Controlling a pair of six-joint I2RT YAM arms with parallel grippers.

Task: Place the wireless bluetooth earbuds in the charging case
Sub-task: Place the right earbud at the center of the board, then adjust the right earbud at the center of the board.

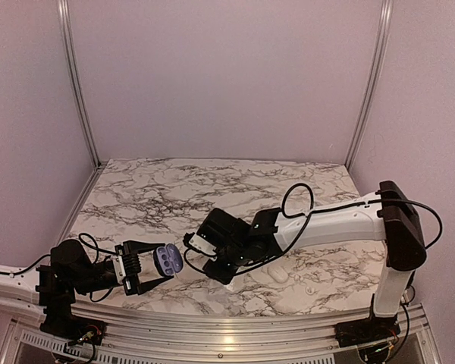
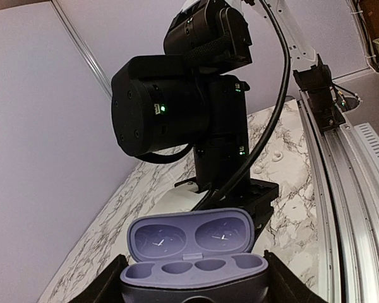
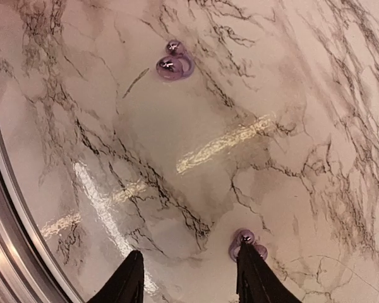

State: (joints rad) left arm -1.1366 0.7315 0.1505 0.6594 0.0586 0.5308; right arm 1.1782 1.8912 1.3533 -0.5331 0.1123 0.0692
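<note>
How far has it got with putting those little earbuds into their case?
Done so far: the charging case is open and gripped in the left end effector, with no bud in it. In hand: the right end effector hovers open above the marble table, one earbud beside its fingertip. Left: that one and the other earbud both need picking up and seating in the case.

You have a polished, marble-patterned table top, streaked with glare. The earbuds: smooth, glossy, bright glints. The charging case: smooth lavender plastic, satin inside. The edge rail: brushed metal, dull sheen. The right gripper: matt black plastic fingers.
</note>
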